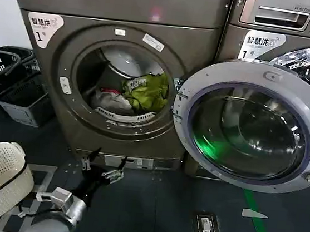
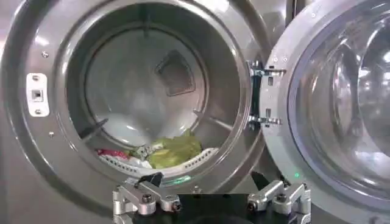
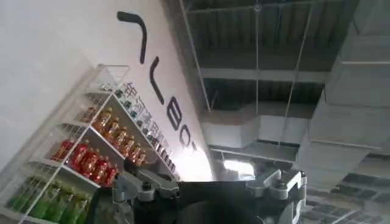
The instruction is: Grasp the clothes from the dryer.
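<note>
my left gripper (image 1: 103, 168) hangs open before the dryer (image 1: 47, 81). the clothes (image 1: 138, 94) look soft, light, floppy; i'd pinch the lime bunch on top.

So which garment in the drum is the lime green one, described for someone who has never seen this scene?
Start at the big bronze-grey dryer with the "1" sticker, its round door swung open to the right. Inside the drum, a small heap of clothes lies at the bottom. The lime green garment sits on the heap's right side, bright with white print, beside a white-grey piece and a red bit.
</note>
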